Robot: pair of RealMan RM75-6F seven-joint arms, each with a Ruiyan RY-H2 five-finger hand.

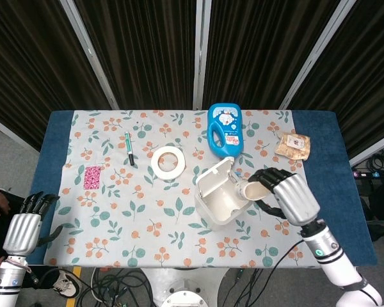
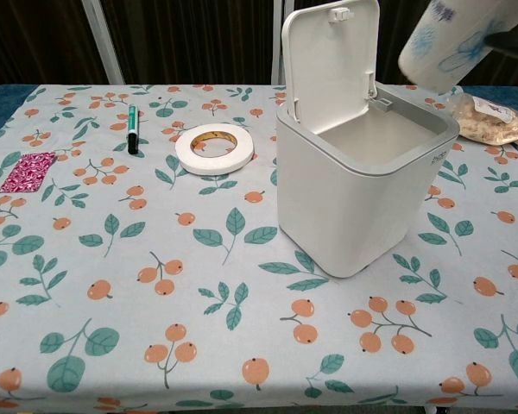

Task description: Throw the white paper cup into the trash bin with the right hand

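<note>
My right hand holds the white paper cup in the air, tilted with its bottom toward the bin. The cup with blue print hangs just above the right rim of the white trash bin, whose lid stands open. In the head view the bin sits at the table's middle right, with the cup at its right edge. My left hand rests off the table's left front corner, fingers apart, holding nothing. The chest view shows only dark fingertips of the right hand.
A blue detergent bottle lies behind the bin. A tape roll, a green pen and a pink card lie to the left. A snack bag lies at the back right on the floral tablecloth.
</note>
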